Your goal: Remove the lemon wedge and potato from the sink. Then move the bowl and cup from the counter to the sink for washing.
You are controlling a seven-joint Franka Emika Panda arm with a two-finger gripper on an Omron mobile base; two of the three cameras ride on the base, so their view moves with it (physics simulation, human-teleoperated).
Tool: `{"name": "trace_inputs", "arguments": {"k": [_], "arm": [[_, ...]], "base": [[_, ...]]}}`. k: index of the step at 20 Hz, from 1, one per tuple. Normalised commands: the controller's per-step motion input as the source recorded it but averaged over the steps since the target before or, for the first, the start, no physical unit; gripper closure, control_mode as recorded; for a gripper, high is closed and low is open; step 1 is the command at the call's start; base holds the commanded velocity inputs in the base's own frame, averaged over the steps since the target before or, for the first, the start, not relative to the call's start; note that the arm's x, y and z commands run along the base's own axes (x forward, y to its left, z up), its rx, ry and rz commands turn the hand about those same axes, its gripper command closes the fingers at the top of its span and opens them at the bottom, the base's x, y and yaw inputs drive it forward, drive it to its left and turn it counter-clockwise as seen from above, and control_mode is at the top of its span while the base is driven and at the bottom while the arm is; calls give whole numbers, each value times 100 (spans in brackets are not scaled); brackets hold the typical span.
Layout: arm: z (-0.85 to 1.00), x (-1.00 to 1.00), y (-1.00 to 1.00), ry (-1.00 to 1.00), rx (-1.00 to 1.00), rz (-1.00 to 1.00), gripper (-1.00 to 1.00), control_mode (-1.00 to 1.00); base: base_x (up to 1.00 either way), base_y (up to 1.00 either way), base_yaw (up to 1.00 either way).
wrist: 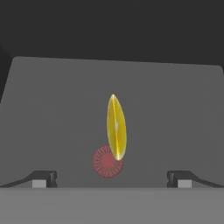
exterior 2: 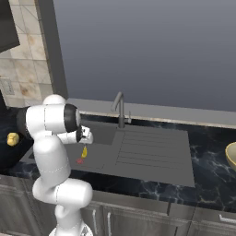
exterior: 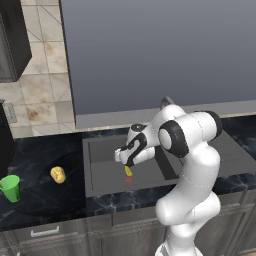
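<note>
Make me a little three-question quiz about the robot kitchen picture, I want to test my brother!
1. True or false: the potato is lying in the sink.
2. What does the lemon wedge partly cover in the hand view? A) the cup B) the red drain C) the faucet
3. Fill in: the gripper hangs above the lemon wedge with its jaws ____.

Key:
1. False; it lies on the counter near the green cup.
2. B
3. open
</note>
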Motion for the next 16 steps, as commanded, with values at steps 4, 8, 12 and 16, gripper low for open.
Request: {"name": "trace_inputs", "arguments": {"k": [4,8,12,16], "arm": [[-18,9,0,0,0,0,-100,-100],[-19,5,0,0,0,0,-100,-100],[-17,5,0,0,0,0,-100,-100],[-17,6,0,0,-1,0,-100,-100]], "base": [[0,0,0],[0,0,0],[0,0,0],[0,0,0]]}}
